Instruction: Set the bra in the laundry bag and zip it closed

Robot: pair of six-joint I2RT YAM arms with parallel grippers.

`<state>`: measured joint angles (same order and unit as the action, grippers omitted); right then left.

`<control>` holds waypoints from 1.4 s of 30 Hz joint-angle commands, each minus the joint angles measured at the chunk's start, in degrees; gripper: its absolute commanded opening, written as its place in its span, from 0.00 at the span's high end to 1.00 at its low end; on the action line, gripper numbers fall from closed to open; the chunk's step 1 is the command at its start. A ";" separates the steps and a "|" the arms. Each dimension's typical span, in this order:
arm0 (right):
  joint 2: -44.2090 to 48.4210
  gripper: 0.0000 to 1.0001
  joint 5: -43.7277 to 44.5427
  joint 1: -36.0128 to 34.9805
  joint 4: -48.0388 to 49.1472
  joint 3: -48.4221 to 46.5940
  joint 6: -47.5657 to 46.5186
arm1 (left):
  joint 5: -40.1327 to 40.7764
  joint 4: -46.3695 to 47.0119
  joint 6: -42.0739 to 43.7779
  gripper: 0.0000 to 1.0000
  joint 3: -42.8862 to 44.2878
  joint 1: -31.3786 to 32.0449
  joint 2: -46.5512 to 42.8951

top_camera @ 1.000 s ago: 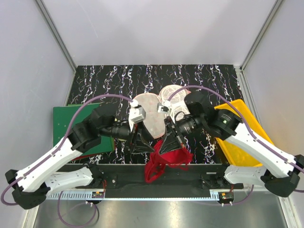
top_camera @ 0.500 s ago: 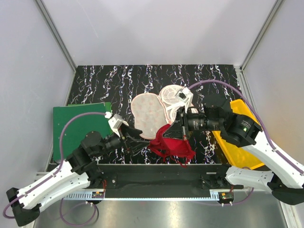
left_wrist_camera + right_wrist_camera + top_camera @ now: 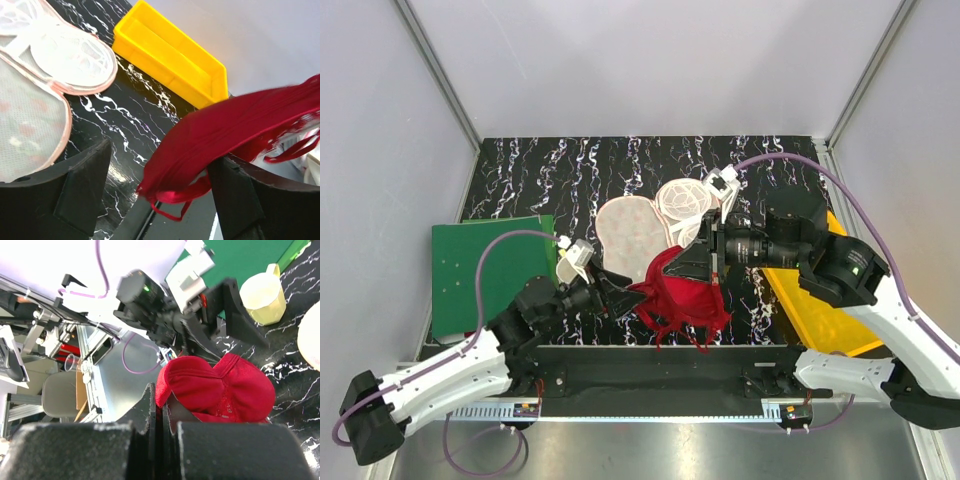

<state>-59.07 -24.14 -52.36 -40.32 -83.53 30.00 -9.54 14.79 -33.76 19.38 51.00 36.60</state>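
The red bra (image 3: 682, 297) hangs from my right gripper (image 3: 690, 264), which is shut on its upper edge high above the table. In the right wrist view the shut fingers pinch a cup's rim at the gripper (image 3: 167, 401), and the bra (image 3: 225, 390) bulges beyond. My left gripper (image 3: 618, 297) is open beside the bra's left end. In the left wrist view the bra (image 3: 230, 132) drapes between the wide-apart jaws of this gripper (image 3: 160, 162), against the right finger. The laundry bag (image 3: 632, 237) lies open flat behind, mesh side up (image 3: 60, 55).
A yellow tray (image 3: 812, 300) stands at the right, also in the left wrist view (image 3: 170, 55). A green mat (image 3: 485, 270) lies at the left, with a cream cup (image 3: 262, 297) by it. The table's near edge runs just under the bra.
My left arm drew back off the bra and its gripper now sits open at the bra's left. My right gripper rose and moved toward the bag, carrying the bra.
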 commanded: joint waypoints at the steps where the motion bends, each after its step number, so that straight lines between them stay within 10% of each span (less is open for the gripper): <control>1: 0.53 1.00 1.72 -0.20 1.38 -4.01 0.76 | -2.32 9.47 -2.54 0.29 -1.01 0.06 1.19; 7: 2.02 1.00 6.37 -0.20 0.50 -3.75 0.76 | 3.11 -3.25 0.62 0.77 5.99 0.06 3.74; 13: 5.71 1.00 24.12 -0.11 -2.93 0.99 3.66 | 9.19 -28.28 9.31 0.97 21.56 -1.69 10.50; 21: 4.41 1.00 49.95 1.20 -1.00 13.47 13.15 | -1.97 -45.97 20.21 1.00 46.23 -13.91 32.17; 27: -0.16 1.00 34.91 18.84 17.08 25.24 17.90 | -2.60 -55.64 26.46 1.00 62.43 -15.85 51.42; 42: -22.74 1.00 38.28 23.44 68.14 38.52 27.04 | 2.94 -71.74 34.97 0.96 103.83 -18.66 88.01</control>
<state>-76.51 9.98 -29.15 8.40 -46.96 53.69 -9.41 -53.23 -2.70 114.96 33.15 120.36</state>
